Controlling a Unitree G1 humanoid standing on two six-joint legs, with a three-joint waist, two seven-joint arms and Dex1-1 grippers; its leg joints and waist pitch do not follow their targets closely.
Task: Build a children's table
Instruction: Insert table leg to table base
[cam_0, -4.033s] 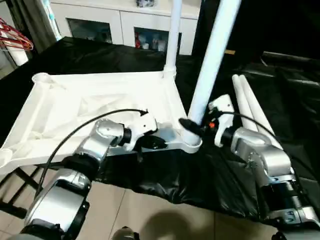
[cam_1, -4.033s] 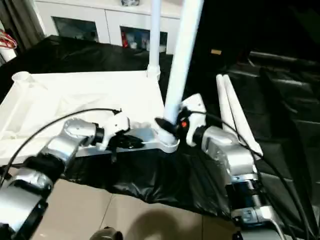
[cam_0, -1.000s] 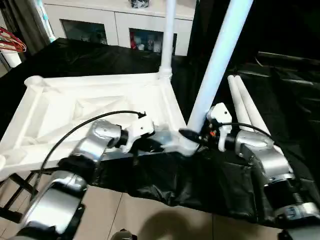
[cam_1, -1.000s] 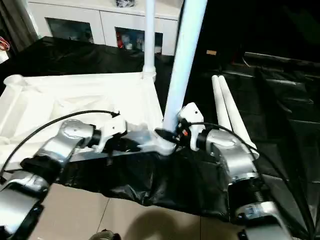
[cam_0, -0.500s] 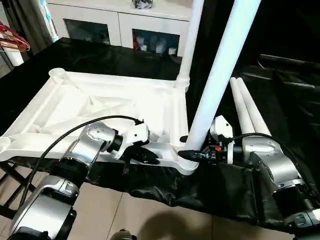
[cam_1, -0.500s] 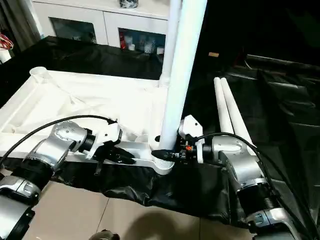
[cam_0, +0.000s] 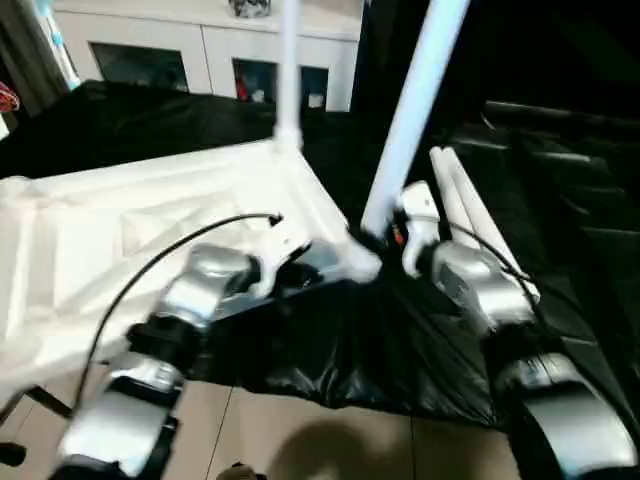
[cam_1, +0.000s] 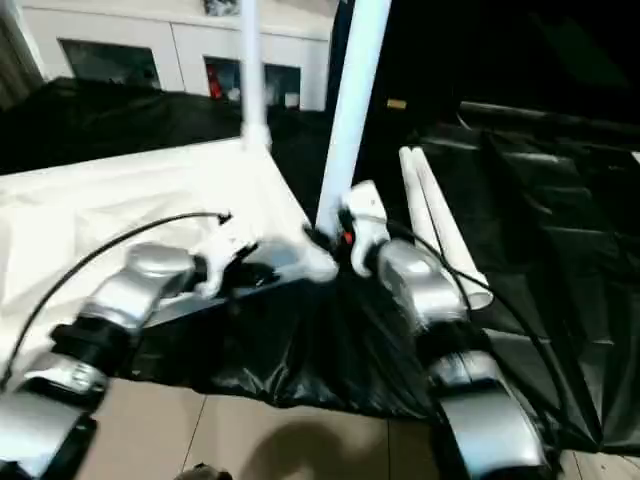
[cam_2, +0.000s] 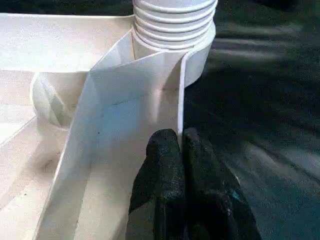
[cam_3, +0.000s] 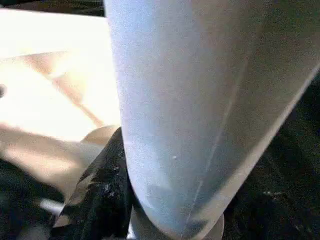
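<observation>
The white table top (cam_0: 90, 230) lies upside down on black sheeting. One white leg (cam_0: 289, 70) stands in its far corner socket. A second leg (cam_0: 410, 110) rises tilted from the near corner socket (cam_0: 362, 265), and my right gripper (cam_0: 372, 238) is shut on its base. In the right wrist view this leg (cam_3: 200, 100) is pressed against a black finger (cam_3: 102, 192). My left gripper (cam_2: 180, 145) is shut on the thin rim wall (cam_2: 170, 100) just short of that corner, where the leg's ribbed end (cam_2: 175, 20) sits in the socket.
Two spare white legs (cam_0: 470, 215) lie side by side on the black sheeting (cam_0: 330, 350) to my right. A white cabinet with glass doors (cam_0: 200, 50) stands at the back. Tiled floor (cam_0: 300, 440) shows below the near edge of the sheeting.
The whole picture has shifted and blurred, so the camera has moved. Both grippers keep their holds, the left on the rim and the right on the near leg.
</observation>
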